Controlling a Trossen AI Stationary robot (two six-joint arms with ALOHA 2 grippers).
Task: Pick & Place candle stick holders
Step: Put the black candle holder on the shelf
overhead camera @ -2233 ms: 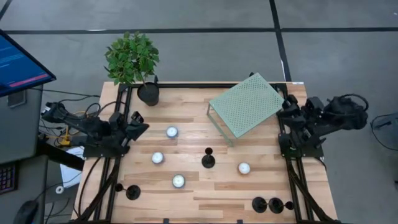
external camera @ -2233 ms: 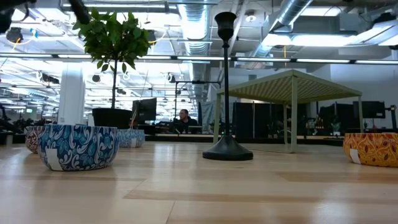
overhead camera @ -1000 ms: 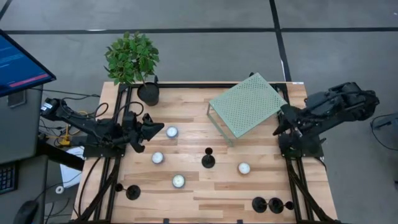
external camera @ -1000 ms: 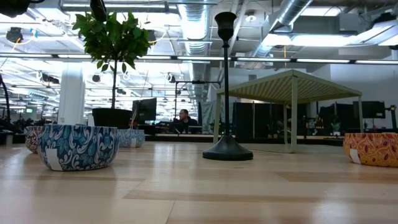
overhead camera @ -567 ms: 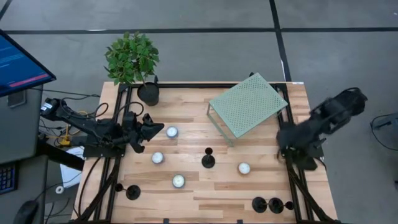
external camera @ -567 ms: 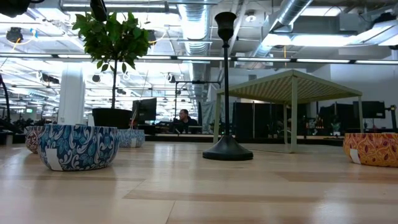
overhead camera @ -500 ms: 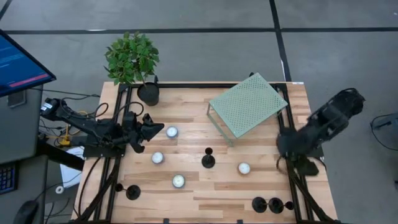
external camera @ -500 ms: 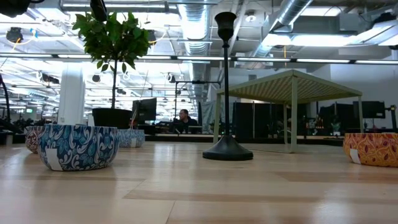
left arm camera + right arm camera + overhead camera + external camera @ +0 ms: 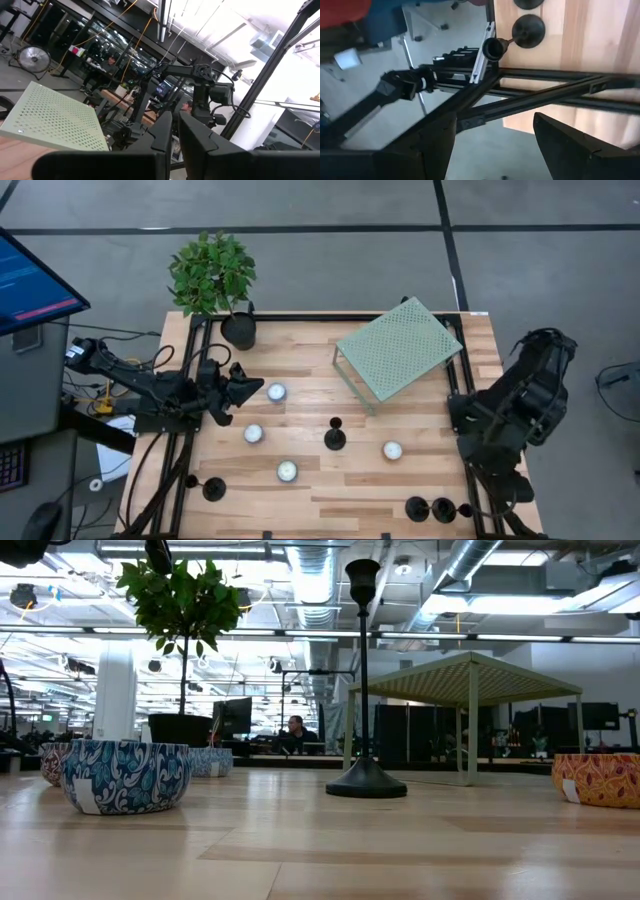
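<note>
Right end effector (image 9: 490,135) open, empty, over the bench (image 9: 350,490) edge; left end effector (image 9: 255,390) closed, empty.
All candle stick holders (image 9: 335,438) unmoved, so basically nothing's done yet.

So the left claw (image 9: 175,137) sits at the bottom middle of the frame, its two dark fingers (image 9: 197,145) nearly pressed together. The green perforated rack (image 9: 55,120) fills the lower left. The other arm (image 9: 207,95) is farther off, centre frame, with a fan (image 9: 37,59) upper left.
</note>
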